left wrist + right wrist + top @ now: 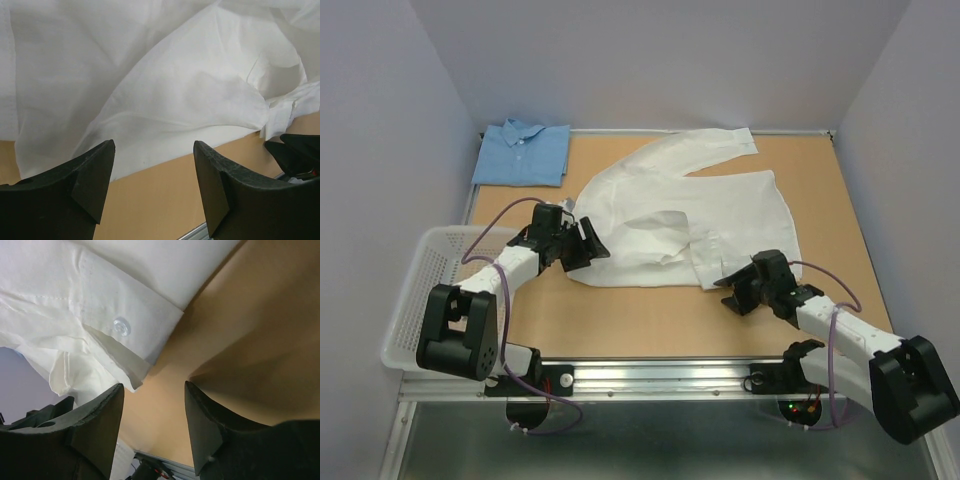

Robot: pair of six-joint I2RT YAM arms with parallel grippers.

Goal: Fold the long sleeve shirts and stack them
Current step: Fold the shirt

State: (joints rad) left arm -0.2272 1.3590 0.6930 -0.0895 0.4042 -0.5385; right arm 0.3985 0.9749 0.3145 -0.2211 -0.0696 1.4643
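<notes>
White shirt (pixel 690 205) lies spread and rumpled across the middle of the table (pixel 825 200), one sleeve thrown out toward the far edge, the other folded back over the body. Blue shirt (pixel 525 152) sits folded, collar up, in the far left corner, well apart from the white one. Left gripper (pixel 588 246) hovers at the white shirt's left hem, fingers spread wide with nothing between them; its wrist view shows only cloth ahead and bare wood under the jaws. Right gripper (pixel 732 284) hangs at the shirt's near edge, closing, jaws apart over bare table, and the buttoned cuff (pixel 150 335) with its clear button (pixel 121 326) lies just beyond the fingertips, not touched. A white mesh basket (pixel 420 270) sits off the table's left edge.
</notes>
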